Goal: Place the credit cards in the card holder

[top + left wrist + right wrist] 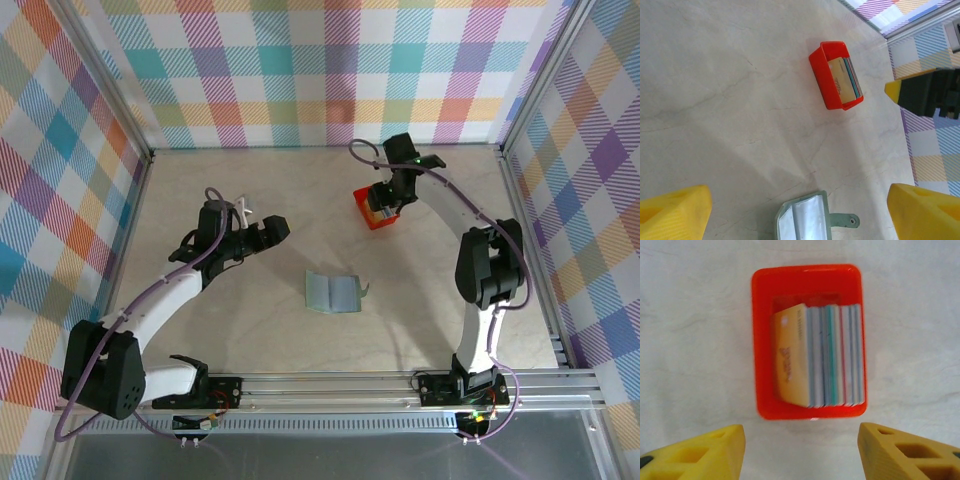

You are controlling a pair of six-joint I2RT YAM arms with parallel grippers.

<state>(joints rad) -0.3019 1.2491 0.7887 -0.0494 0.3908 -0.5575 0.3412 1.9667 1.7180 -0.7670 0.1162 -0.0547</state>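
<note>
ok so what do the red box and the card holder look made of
Red box: likely moulded plastic, glossy, seamless with rounded corners. Card holder: matte grey-green, perhaps faux leather or soft vinyl, with shiny pale inner pockets; hard to tell.

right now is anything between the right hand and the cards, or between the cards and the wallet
Nothing visible. The right hand hangs open over the cards, which stand on edge in the open-topped red box; only its walls surround them. Nothing lies on the table between that box and the wallet.
</note>
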